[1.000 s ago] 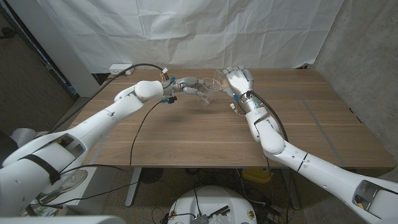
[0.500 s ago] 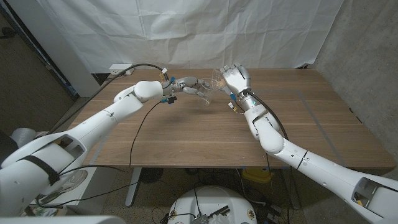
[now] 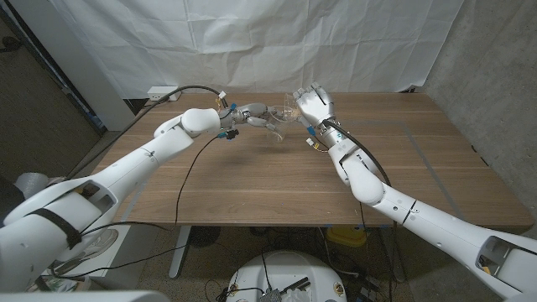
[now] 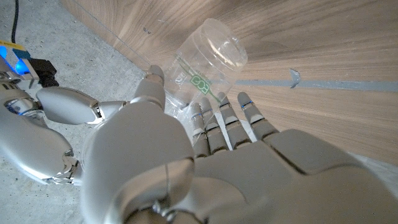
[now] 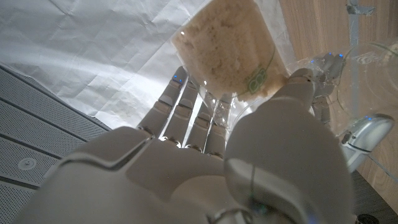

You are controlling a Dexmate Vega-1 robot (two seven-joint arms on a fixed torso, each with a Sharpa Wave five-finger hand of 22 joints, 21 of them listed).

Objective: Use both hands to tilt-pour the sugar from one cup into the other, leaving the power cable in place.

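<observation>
While the right robot hand point(image 5: 205, 155) grips the sugar-filled cup point(image 5: 227, 53), left robot hand point(image 4: 186, 155) grips the empty clear cup point(image 4: 208, 59).

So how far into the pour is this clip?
Done: both cups are picked up. The right hand holds the sugar-filled cup; the left hand holds the empty cup. In hand: bringing them together over the table. Left: the sugar has not been poured yet.

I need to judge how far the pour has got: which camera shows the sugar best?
The right wrist view: the pale brown sugar fills the clear plastic cup held by the right hand, close up. The head view shows that cup small, its sugar unreadable. The left wrist view shows the other clear cup, with no sugar visible inside.
</observation>
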